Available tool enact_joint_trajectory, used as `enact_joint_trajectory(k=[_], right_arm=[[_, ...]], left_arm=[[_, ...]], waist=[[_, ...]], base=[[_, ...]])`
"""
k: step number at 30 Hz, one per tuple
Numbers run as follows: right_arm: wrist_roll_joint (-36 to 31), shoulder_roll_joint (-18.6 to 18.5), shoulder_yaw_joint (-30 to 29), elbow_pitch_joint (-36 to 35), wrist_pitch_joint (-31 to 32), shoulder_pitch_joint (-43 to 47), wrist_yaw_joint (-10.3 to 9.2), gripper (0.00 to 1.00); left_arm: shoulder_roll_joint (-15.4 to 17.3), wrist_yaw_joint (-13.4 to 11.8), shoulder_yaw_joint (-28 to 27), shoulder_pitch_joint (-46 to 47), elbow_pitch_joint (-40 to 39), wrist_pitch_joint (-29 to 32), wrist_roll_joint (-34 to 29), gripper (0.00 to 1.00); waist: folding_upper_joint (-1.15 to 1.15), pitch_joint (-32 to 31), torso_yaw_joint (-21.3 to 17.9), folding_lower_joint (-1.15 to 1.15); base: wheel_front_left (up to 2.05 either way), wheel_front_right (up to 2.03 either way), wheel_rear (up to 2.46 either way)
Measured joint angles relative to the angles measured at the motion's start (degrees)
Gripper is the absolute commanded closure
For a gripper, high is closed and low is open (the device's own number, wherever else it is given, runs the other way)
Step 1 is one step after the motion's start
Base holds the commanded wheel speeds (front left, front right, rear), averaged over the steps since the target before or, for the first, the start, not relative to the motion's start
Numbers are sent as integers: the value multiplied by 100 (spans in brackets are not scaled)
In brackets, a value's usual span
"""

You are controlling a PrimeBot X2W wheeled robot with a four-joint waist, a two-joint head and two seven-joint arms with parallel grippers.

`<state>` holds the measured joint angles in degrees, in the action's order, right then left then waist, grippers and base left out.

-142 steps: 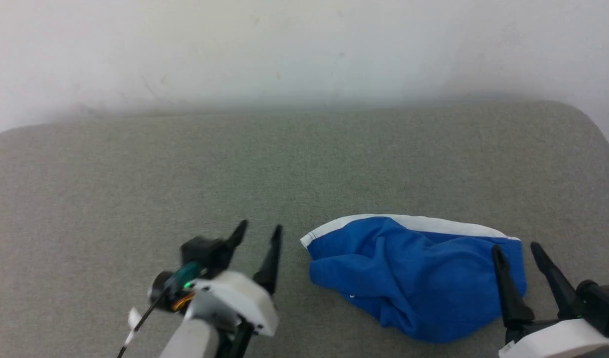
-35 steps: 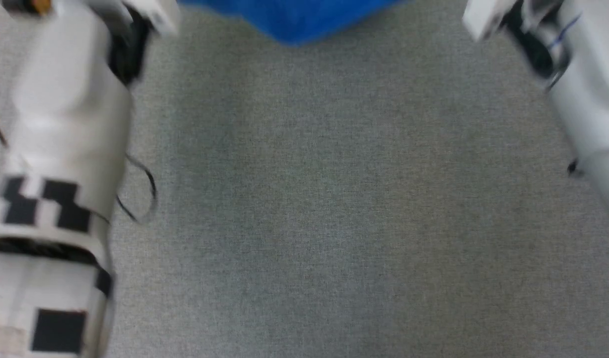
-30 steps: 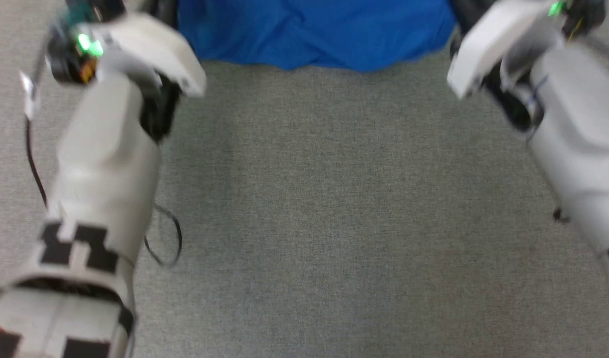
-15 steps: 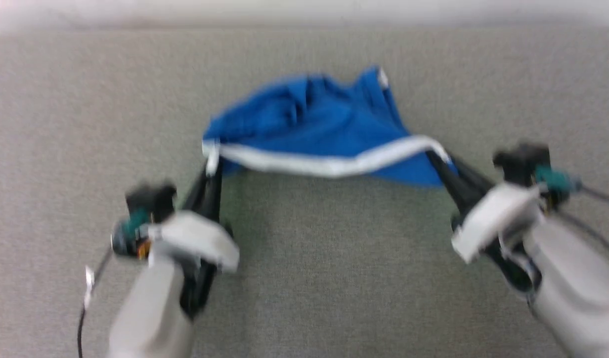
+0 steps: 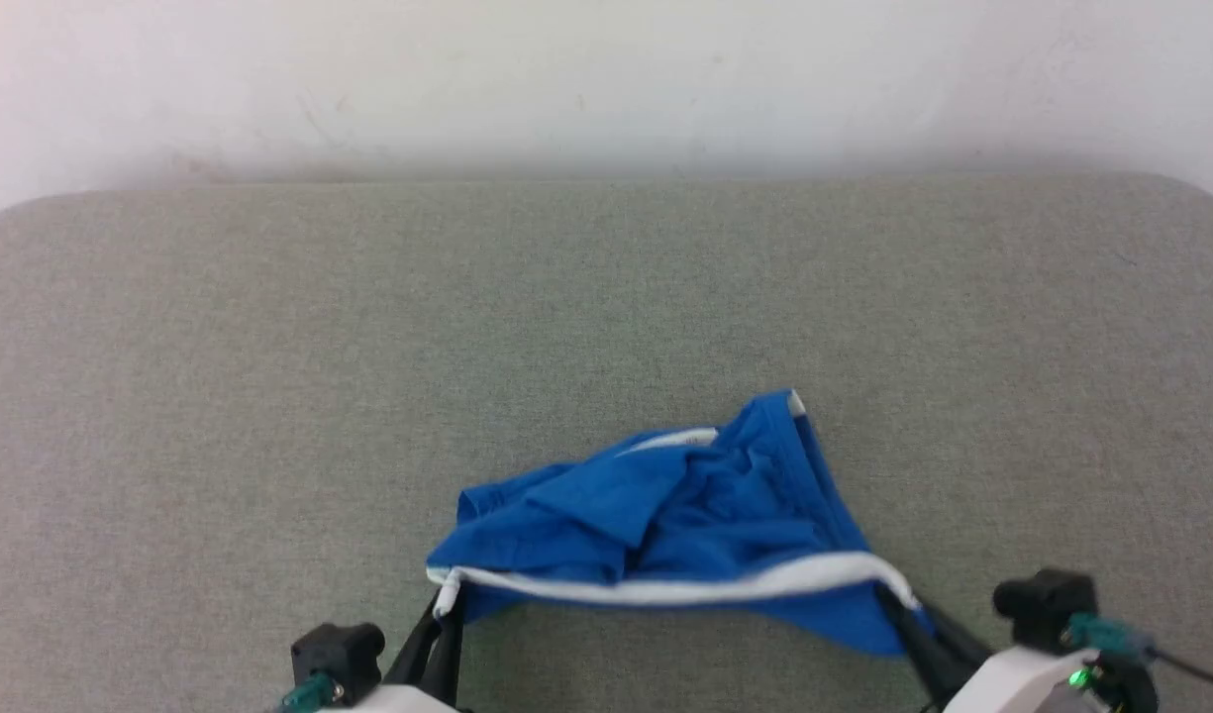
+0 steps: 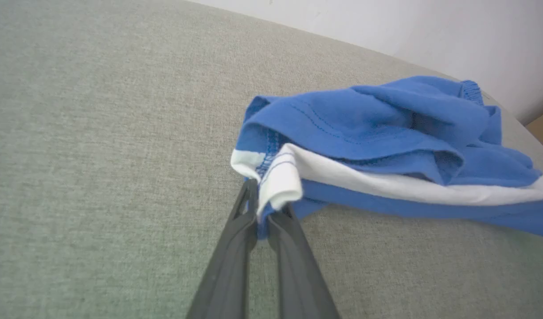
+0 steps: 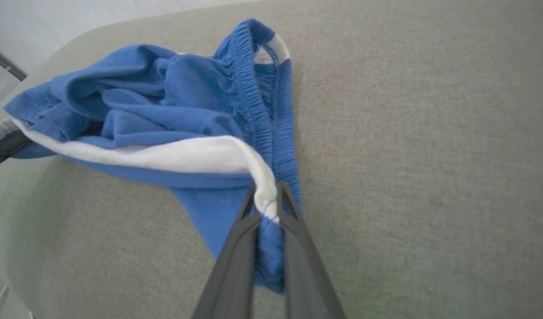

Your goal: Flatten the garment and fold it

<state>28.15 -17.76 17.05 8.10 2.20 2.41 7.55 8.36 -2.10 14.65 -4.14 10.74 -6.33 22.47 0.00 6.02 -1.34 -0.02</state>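
Observation:
The garment (image 5: pixel 685 515), bright blue shorts with a white band, lies bunched and wrinkled on the grey surface (image 5: pixel 269 396) near its front edge. A white band is stretched between my two grippers along the near side. My left gripper (image 5: pixel 446 599) is shut on the band's left end, seen close in the left wrist view (image 6: pixel 264 208). At the band's right end my right gripper (image 5: pixel 898 599) is shut as well, pinching white and blue cloth (image 7: pixel 267 199). The elastic waistband (image 7: pixel 262 88) runs away from the right fingers. The far part of the garment (image 6: pixel 386 115) rests on the surface.
The grey fabric-covered surface (image 7: pixel 431 133) is wide with rounded far corners and ends at a pale wall (image 5: pixel 606 79). Open surface stretches to the left, right and behind the garment.
The head camera has swung up from the forearms to the whole surface. Both grippers, open beside the garment earlier, now hold the white band and have drawn it toward the near edge.

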Motion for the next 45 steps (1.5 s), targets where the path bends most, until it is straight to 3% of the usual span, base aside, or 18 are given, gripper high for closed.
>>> enact_joint_trajectory(k=[2,5,6,7,8,9,10,18,26,30,33,40,45], right_arm=[[-259,231,-145,-214,260,327,-1,100],[-530,510,-229,-408,466,553,-1,33],[-560,590,-241,-470,483,596,-1,2],[-586,659,-255,-532,488,628,-1,0],[-625,702,-250,-593,491,644,-1,0],[-632,744,-252,-668,481,658,-1,0],[-587,786,-245,-744,482,676,-1,0],[-686,925,-494,-1396,118,992,-1,0],[-1083,1178,-1017,-2076,182,1320,-2,0],[-1188,1240,-1169,-2292,305,1356,-1,0],[-1214,1267,-1238,-2390,388,1389,-2,0],[-1214,1319,-1291,-2471,537,1440,-2,0],[-1206,1287,-1112,-2480,633,1404,-2,0]], left_arm=[[-54,-53,10,-136,-23,23,20,100],[-129,-63,75,-155,40,8,30,100],[-157,-63,90,-155,88,9,80,100],[-178,-60,109,-155,145,10,126,100],[-200,-52,125,-156,186,15,162,82],[-229,-49,130,-156,212,27,214,23],[-242,-48,131,-157,223,26,248,0],[-158,-169,92,-334,-347,-32,214,0],[281,-453,-178,-561,-1500,138,82,0],[477,-449,-204,-560,-1717,414,75,0],[584,-277,-111,-524,-1719,884,213,0],[954,452,554,226,-1427,2327,367,0],[1124,698,836,712,-815,2997,531,0]], waist=[[0,-39,2,0],[0,-77,11,2],[0,-92,16,2],[0,-108,19,1],[0,-124,22,2],[0,-142,25,2],[0,-161,28,2],[0,-412,63,2],[0,-680,132,1],[0,-735,126,1],[0,-716,118,2],[-1,-625,121,2],[-1,-551,7,2]], base=[[0,0,0],[0,0,0],[0,0,0],[0,0,0],[0,0,0],[0,0,0],[0,0,0],[0,0,0],[0,0,0],[0,0,0],[0,0,0],[0,0,0],[0,0,0]])
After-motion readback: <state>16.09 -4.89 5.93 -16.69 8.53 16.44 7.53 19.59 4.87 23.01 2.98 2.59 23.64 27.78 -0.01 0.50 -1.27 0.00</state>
